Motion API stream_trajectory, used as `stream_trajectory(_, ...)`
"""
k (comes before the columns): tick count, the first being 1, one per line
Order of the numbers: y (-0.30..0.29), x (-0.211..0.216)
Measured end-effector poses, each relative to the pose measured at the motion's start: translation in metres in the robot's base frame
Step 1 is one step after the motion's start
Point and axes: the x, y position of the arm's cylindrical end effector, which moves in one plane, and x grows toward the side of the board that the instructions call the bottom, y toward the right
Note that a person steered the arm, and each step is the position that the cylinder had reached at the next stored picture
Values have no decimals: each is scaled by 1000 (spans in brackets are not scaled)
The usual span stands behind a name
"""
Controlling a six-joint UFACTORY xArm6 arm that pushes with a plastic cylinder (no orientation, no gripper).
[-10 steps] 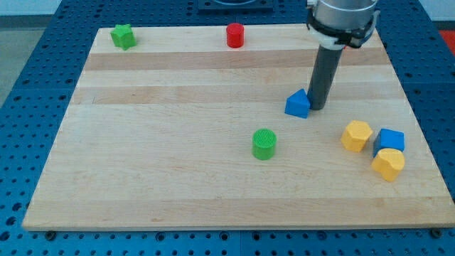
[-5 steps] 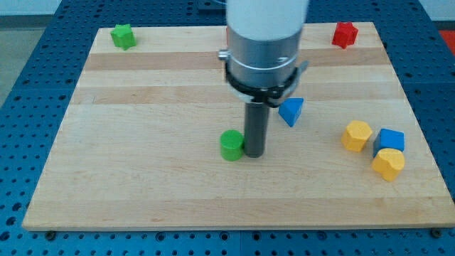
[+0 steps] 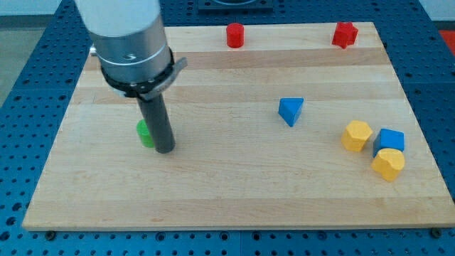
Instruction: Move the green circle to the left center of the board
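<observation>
The green circle [image 3: 145, 134] lies on the wooden board [image 3: 227, 178] at the view's left, about mid-height. It is partly hidden behind my rod. My tip [image 3: 165, 150] rests on the board just to the right of the green circle, touching or nearly touching it. The arm's wide grey body covers the board's upper left corner.
A red cylinder [image 3: 234, 35] and a red star-like block [image 3: 345, 34] sit along the top edge. A blue triangle [image 3: 290, 110] lies right of centre. Two yellow blocks [image 3: 356, 135] [image 3: 388, 163] and a blue block [image 3: 390, 139] cluster at the right edge.
My tip and the green circle have moved far to the left across the board. The blue triangle shifted and turned slightly early on. The arm now hides the green star at the top left.
</observation>
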Motion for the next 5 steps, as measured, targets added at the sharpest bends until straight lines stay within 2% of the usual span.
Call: stream_trajectory(5,-68,-46)
